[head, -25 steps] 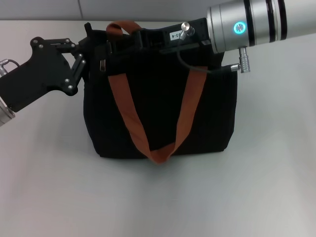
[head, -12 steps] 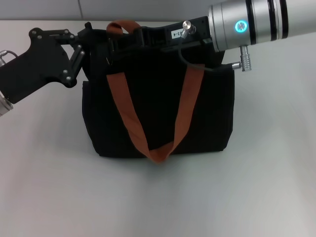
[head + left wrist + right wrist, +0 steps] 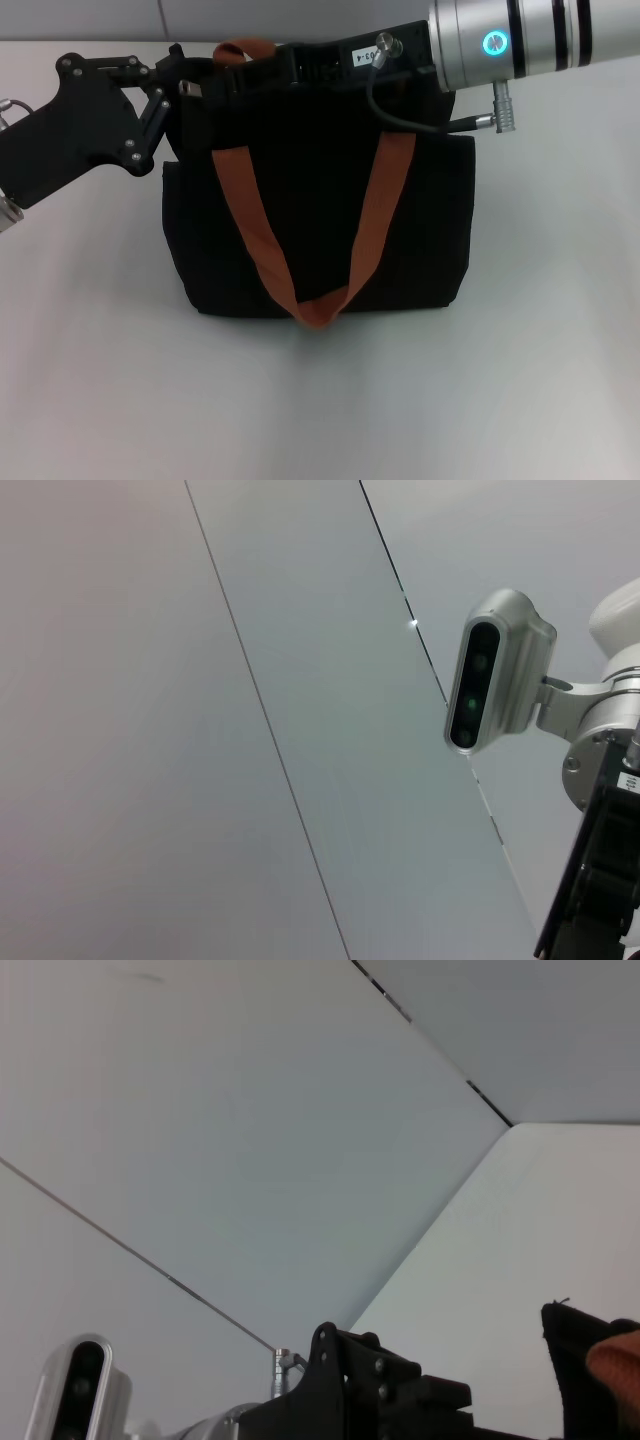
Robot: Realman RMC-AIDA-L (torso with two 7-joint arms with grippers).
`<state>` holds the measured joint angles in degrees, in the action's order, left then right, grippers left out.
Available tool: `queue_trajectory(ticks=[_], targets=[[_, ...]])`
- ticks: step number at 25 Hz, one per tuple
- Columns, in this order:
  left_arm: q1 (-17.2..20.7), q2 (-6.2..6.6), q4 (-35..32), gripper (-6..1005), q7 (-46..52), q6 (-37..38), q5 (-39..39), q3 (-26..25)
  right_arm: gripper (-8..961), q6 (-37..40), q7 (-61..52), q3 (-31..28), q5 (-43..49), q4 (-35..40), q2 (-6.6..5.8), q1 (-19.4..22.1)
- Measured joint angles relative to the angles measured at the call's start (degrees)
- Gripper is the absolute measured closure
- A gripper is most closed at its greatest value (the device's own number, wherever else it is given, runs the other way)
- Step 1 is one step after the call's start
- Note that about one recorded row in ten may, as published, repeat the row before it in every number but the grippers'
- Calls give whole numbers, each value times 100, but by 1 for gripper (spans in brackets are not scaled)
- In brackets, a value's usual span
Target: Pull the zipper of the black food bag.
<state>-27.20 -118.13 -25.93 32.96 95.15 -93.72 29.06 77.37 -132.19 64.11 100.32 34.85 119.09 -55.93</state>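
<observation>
The black food bag point(image 3: 320, 240) stands upright mid-table, its rust-brown straps point(image 3: 250, 225) hanging down the front. My left gripper point(image 3: 176, 72) is at the bag's top left corner, shut on the fabric there. My right gripper point(image 3: 218, 82) reaches in from the right, lying across the bag's top edge. Its tip is beside a small silver piece point(image 3: 190, 88), the zipper pull, and it is about half open. The zip line is hidden under the gripper body. In the right wrist view, the bag's corner point(image 3: 575, 1345) and a strap point(image 3: 618, 1358) show beside the left gripper's black body.
The grey tabletop point(image 3: 320, 400) spreads in front of and beside the bag. The right arm's silver forearm point(image 3: 530, 40) hangs over the bag's top right, with a cable point(image 3: 400, 110) looping down. Wall panels point(image 3: 250, 730) fill both wrist views.
My right gripper has slid slightly right along the bag's top, and the silver pull moved left and up. My left gripper rose slightly at the bag's corner.
</observation>
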Motion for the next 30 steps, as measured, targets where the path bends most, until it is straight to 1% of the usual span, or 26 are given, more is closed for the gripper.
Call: queue_trajectory(ticks=[6,30], targets=[[-14,-3,0,926,3,3,0,12,518,-4,42,39,161,54,9,-22],[-13,-17,1,915,18,-4,-2,8,539,55,80,119,83,45,45,-70]])
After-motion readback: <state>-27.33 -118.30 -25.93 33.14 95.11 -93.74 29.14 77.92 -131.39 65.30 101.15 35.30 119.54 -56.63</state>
